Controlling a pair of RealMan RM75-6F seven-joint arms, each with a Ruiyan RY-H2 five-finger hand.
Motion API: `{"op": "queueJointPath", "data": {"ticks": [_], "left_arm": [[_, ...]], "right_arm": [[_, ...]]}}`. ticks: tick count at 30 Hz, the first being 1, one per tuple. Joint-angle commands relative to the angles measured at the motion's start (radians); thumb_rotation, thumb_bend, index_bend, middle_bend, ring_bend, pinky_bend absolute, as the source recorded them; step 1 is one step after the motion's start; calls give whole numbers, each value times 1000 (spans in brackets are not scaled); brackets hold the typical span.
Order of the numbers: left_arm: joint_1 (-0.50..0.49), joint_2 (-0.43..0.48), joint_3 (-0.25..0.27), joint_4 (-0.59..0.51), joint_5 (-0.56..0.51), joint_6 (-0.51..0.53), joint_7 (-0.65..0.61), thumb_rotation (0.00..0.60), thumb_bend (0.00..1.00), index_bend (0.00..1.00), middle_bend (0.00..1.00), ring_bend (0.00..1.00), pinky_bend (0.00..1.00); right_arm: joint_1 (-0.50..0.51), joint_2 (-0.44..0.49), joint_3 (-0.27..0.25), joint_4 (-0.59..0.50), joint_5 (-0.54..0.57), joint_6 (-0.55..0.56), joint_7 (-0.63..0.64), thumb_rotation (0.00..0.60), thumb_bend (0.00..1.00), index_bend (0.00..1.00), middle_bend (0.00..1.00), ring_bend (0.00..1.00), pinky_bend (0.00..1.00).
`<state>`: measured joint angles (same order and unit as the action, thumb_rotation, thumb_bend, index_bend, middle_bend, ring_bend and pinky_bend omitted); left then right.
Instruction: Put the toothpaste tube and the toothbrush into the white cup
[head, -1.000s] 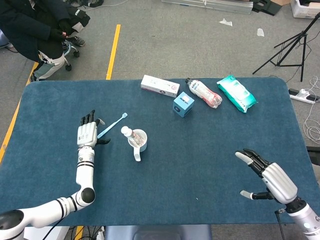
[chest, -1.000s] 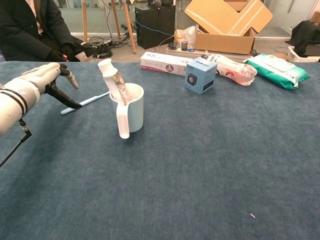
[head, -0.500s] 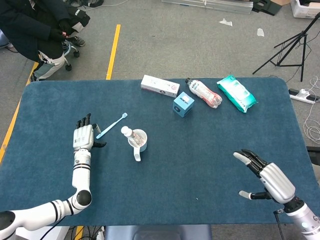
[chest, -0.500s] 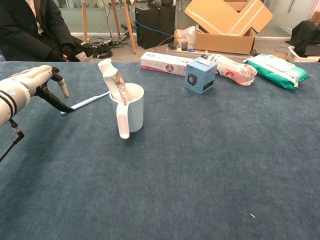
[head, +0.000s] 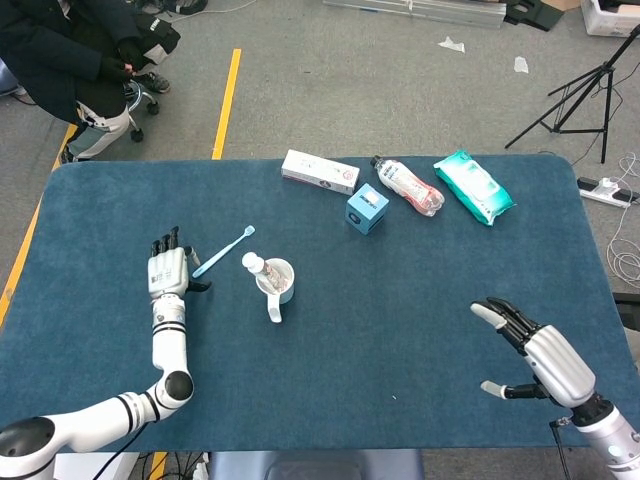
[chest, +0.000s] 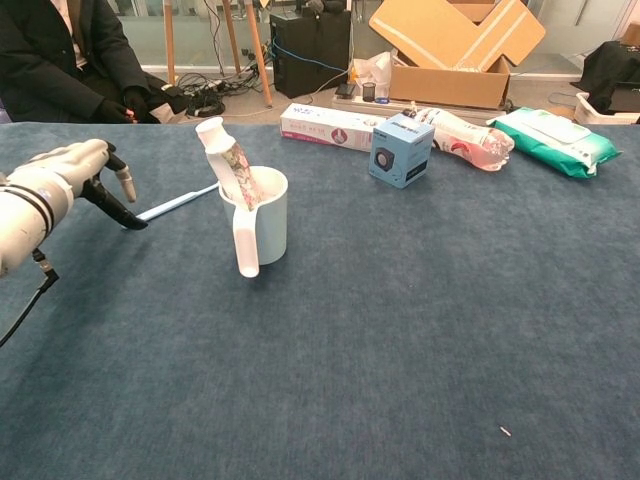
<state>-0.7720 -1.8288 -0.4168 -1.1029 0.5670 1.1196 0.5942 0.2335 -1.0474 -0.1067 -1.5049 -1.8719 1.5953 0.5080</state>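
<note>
The white cup (head: 279, 283) (chest: 262, 222) stands left of the table's middle, handle toward me. The toothpaste tube (head: 262, 270) (chest: 229, 158) leans inside it, its white cap up and to the left. A light blue toothbrush (head: 224, 250) (chest: 178, 203) lies flat on the cloth just left of the cup. My left hand (head: 168, 271) (chest: 68, 174) hovers at the toothbrush's near end, fingers spread, its dark thumb tip by the handle, holding nothing. My right hand (head: 538, 360) floats open near the table's front right, far from the cup; the chest view does not show it.
Along the far edge lie a white toothpaste box (head: 320, 171), a blue cube (head: 367, 209), a plastic bottle (head: 408, 185) and a teal wipes pack (head: 474, 186). A seated person (head: 75, 60) is beyond the far left corner. The table cloth (head: 400, 300) is dark blue.
My left hand drew back a little to the left and toward the toothbrush's near end, then sank slightly. The toothbrush, cup and right hand stayed put.
</note>
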Motion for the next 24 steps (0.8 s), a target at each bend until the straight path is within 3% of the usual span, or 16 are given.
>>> {"op": "queueJointPath", "data": {"ticks": [1,24], "left_arm": [[-10,-21,-5,38,-10,-15,4,600,65,509,0,0,0],[-47,-101,-38,217,-10,-60,9,600,65,539,0,0,0]], "right_arm": [[-1,2,1,3,0,6,7,600,12,23,146,85,403],[-6,6,1,13,-2,23,29,600,12,23,146,85,403]]}}
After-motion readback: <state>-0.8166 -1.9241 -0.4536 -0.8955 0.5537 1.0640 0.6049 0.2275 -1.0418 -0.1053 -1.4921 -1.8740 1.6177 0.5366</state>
